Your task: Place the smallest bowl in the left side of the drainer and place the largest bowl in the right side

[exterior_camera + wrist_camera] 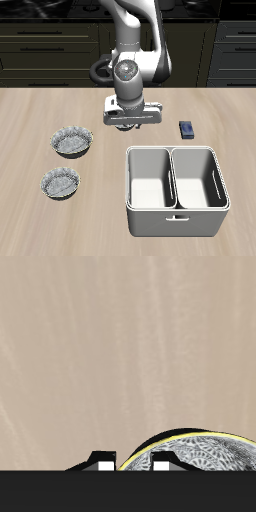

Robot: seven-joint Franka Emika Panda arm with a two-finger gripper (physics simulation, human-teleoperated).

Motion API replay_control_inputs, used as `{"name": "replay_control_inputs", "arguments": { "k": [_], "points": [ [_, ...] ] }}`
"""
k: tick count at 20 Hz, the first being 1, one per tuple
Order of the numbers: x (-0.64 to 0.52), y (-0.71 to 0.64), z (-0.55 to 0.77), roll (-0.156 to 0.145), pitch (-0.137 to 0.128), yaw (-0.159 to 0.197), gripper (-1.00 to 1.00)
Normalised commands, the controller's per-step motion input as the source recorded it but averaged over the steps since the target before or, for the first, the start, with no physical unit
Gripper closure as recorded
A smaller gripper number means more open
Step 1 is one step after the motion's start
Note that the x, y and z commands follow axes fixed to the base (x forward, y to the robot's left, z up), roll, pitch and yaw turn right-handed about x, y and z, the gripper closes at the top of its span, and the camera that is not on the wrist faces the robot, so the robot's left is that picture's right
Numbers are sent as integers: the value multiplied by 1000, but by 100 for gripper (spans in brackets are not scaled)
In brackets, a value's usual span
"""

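Jaws stood astride the fluted rim of the tiny round grey speckled metallic bowl point(195, 454), one fingertip point(160, 464) inside the rim and the other outside it. Whether they were clenched on the rim or merely poised around it could not be told from either view. That smallest bowl sat right at the jaws, over the middle of the pale wooden surface point(30, 115).

From the jaws in the exterior view, the light grey rectangular two-compartment drainer point(175, 217) lay at about four o'clock. The widest shallow grey speckled bowl point(72, 142) lay at about eight o'clock, with a similar, slightly smaller grey bowl point(60, 184) nearer the front edge at about seven o'clock. A small dark blue block point(186, 128) lay at three o'clock.

The main risk seemed to be the grip itself: a hold on one edge of a thin rim looked likely to let the bowl tilt or slip during the carry. A second risk was the drainer's near wall or central divider, which the hanging bowl could have clipped if carried low. The bowl could also have ended in the wrong compartment instead of the left side.
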Motion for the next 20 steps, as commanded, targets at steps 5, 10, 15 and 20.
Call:
{"name": "replay_control_inputs", "arguments": {
  "k": [5,10,15,20],
  "points": [
    [-14,-62,144,-5,-18,-32,100],
    [-17,24,132,9,-11,-1,100],
    [-35,66,450,8,-84,14,100],
    [16,81,364,12,-48,-1,100]
  ]
}}
